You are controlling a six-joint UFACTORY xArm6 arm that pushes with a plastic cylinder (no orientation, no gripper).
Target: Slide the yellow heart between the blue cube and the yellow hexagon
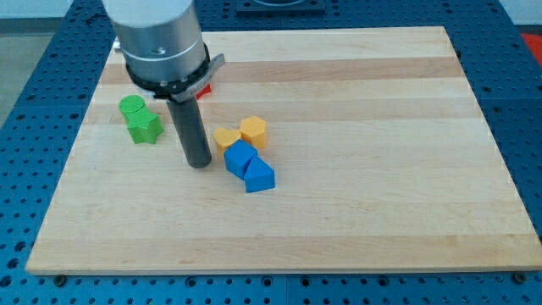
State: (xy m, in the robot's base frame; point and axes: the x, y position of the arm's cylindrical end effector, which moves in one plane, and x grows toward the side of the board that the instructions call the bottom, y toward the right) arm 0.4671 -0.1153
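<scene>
The yellow heart (224, 138) lies near the board's middle, touching the yellow hexagon (253, 131) on its right and the blue cube (240, 158) just below it. A second blue block, wedge-like (260, 176), sits against the cube's lower right. My tip (199, 163) rests on the board just left of the heart and the blue cube, a small gap away from both.
A green cylinder (131, 107) and a green star-like block (145, 127) sit at the view's left. A red block (203, 87) is partly hidden behind the arm's body. The wooden board (381, 169) ends in a blue perforated table.
</scene>
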